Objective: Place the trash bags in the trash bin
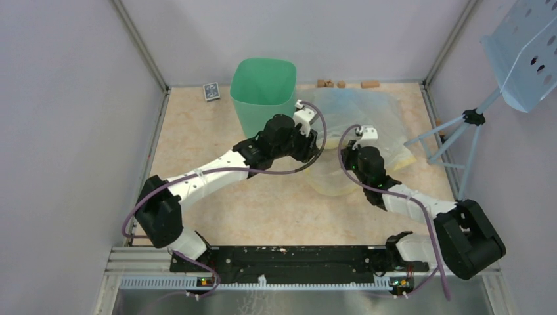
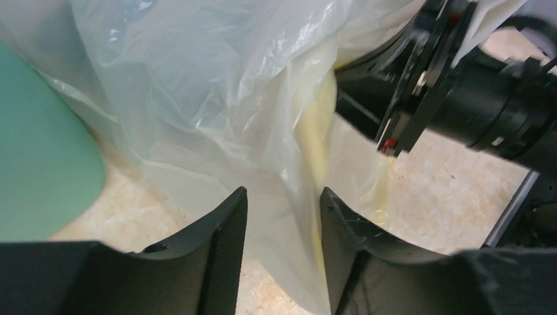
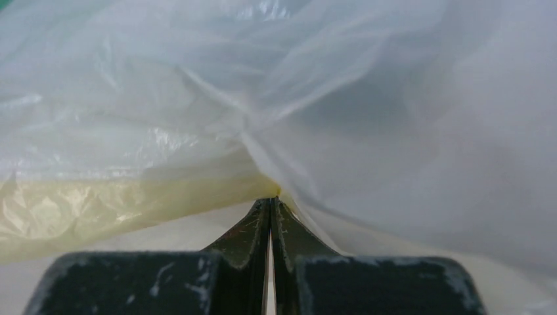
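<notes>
- mint-green trash bin (image 1: 263, 88) sits upright at the back of the table (image 1: 197, 131), just left of the bag pile
- left gripper (image 2: 282, 197): fingers spread apart, a fold of the clear plastic bag (image 2: 217, 85) hanging between them
- right gripper (image 3: 270, 203): clamped tight on the clear plastic bag, and the yellowish bag (image 3: 98, 210) might be pinched too, hard to tell

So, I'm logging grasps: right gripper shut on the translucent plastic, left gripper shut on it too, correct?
No. The right gripper is shut on the translucent plastic, but the left gripper is open: the left wrist view shows its fingers apart with a plastic fold between them.
</notes>
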